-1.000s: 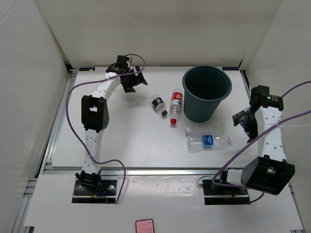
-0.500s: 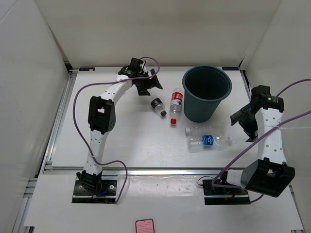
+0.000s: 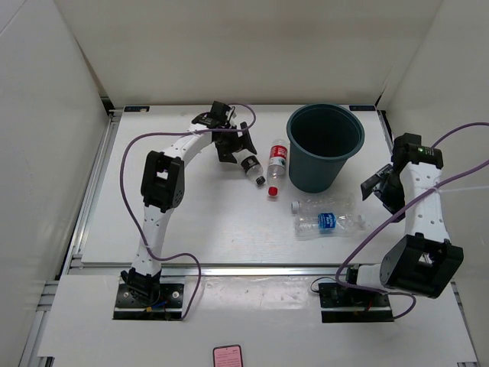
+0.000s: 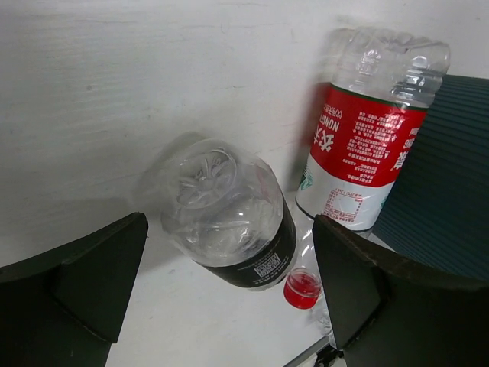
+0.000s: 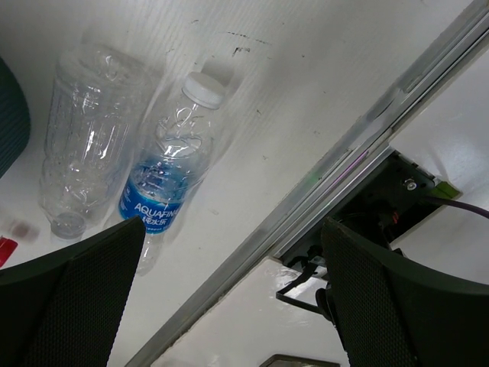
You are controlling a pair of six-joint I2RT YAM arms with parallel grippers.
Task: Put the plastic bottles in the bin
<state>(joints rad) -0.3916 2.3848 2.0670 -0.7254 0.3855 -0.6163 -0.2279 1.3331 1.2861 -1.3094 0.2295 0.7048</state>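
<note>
— What moved?
— The left end effector [image 3: 233,144] swung right across the desk [image 3: 191,222] to the black-label bottle [image 4: 229,222]. It is spread wide at the bottle's base, gripping nothing.
— Nearest us?
— The blue-label bottle [image 5: 164,191] and the plain bottle [image 5: 84,138], both crinkly clear plastic, lie side by side. The right end effector [image 3: 380,186] gapes wide, empty.
— Farther?
— The red-label bottle [image 4: 359,153] lies beside the smooth, round, tapering bin [image 3: 321,172].

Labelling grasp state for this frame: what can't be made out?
- Top external: the left gripper overlaps the black-label bottle; contact unreadable.
- Top external: the right gripper is too small and dark to read its opening.
- Left wrist: the bin is cut off by the right edge; only a strip of wall shows.
- Right wrist: the blue-label bottle has its base partly behind the right gripper.
</note>
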